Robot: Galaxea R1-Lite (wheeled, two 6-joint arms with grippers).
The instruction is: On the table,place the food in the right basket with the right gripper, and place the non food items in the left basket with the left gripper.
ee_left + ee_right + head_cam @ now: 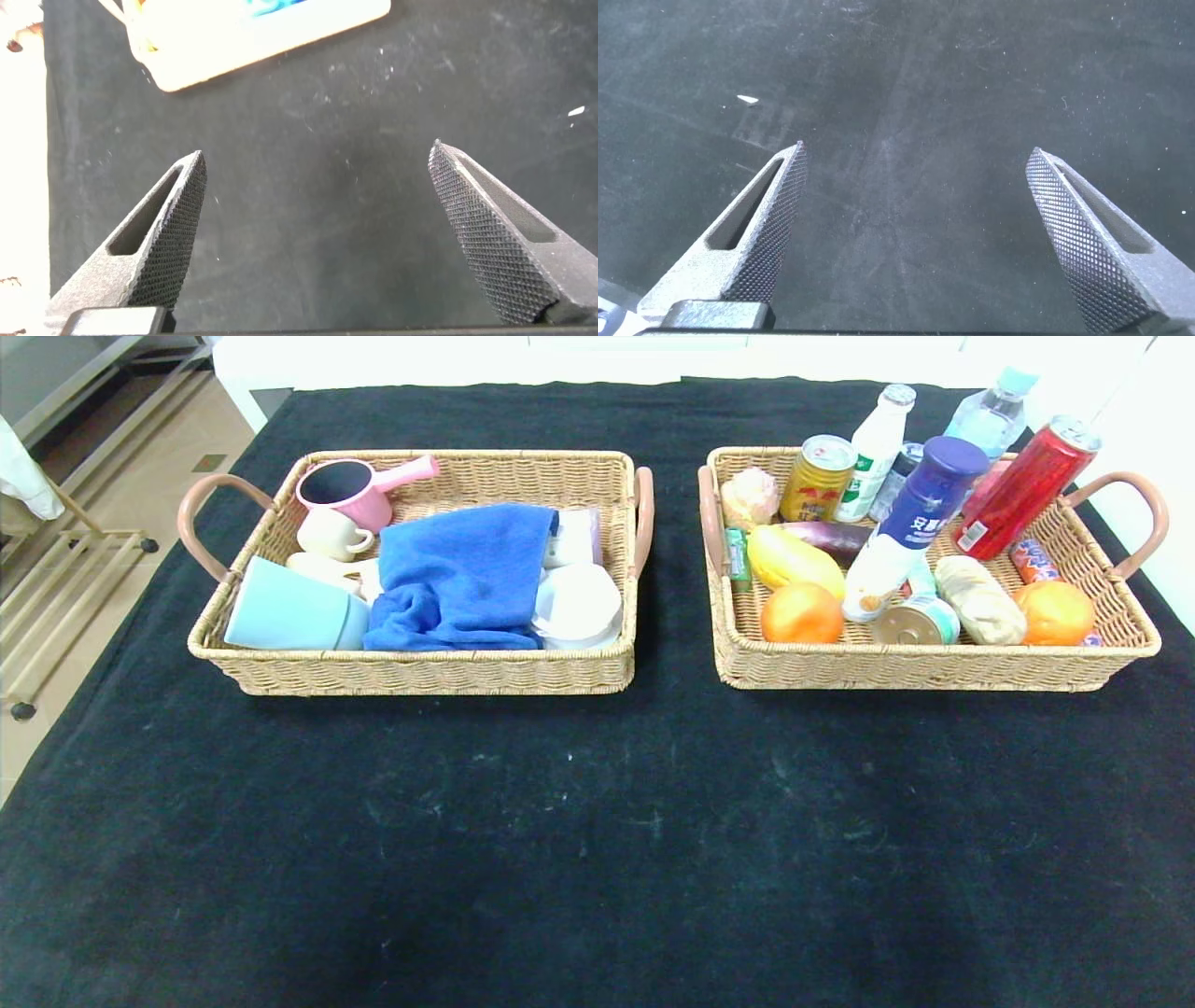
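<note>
On the black-clothed table (597, 821) stand two wicker baskets. The left basket (420, 670) holds the non food items: a blue towel (457, 574) and a pale teal mug (285, 611) lying on its side. In the right basket (934, 670) lies the food: a white-and-blue bottle (910, 527) leaning over, with an orange fruit (801, 613) in front of it and another orange (1055, 611) to its right. Neither arm shows in the head view. My left gripper (318, 149) is open over bare cloth. My right gripper (919, 147) is open over bare cloth too.
A pink saucepan (350, 490) and white cups share the left basket. A red can (1022, 490), a yellow can (817, 476), more bottles and other produce crowd the right one. A bright pale shape (252, 37) lies beyond the left gripper. Floor drops off past the table's left edge.
</note>
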